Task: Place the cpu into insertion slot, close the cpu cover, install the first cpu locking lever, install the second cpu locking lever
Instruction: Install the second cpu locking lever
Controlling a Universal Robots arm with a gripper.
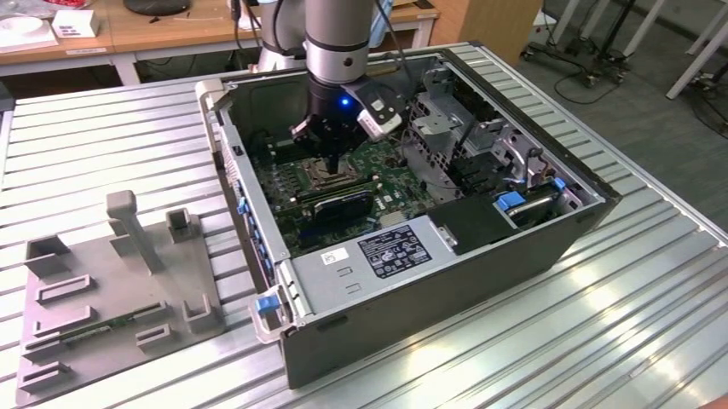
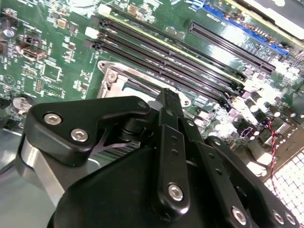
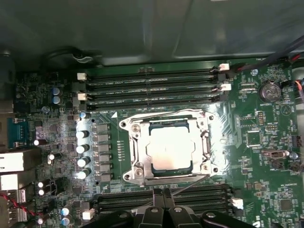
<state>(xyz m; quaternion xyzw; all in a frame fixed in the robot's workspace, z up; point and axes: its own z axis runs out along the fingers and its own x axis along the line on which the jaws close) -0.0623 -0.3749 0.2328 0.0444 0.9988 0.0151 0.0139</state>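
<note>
The cpu [image 3: 169, 149] lies flat in the insertion slot [image 3: 134, 176], its silvery top showing through the cut-out of the cpu cover [image 3: 137, 142], which lies down over it. One wire lever [image 3: 161, 113] runs along the socket's edge by the memory slots. Another thin lever rod [image 3: 190, 183] slants from the opposite edge of the socket toward my fingertips. My gripper [image 3: 164, 194] is shut, its black fingers pressed together just off that edge. In the second wrist view the gripper [image 2: 168, 95] tip hangs over the socket rim [image 2: 111, 76]. In the exterior view the gripper [image 1: 331, 166] reaches down into the case above the socket [image 1: 330, 179].
The open computer case [image 1: 455, 281] lies on a ribbed metal table [image 1: 114, 145]. Long black memory slots [image 3: 152, 83] flank the socket on two sides. A drive cage [image 1: 449, 119] and cables crowd the exterior view's right. A grey fixture tray [image 1: 114, 290] sits at the exterior view's left.
</note>
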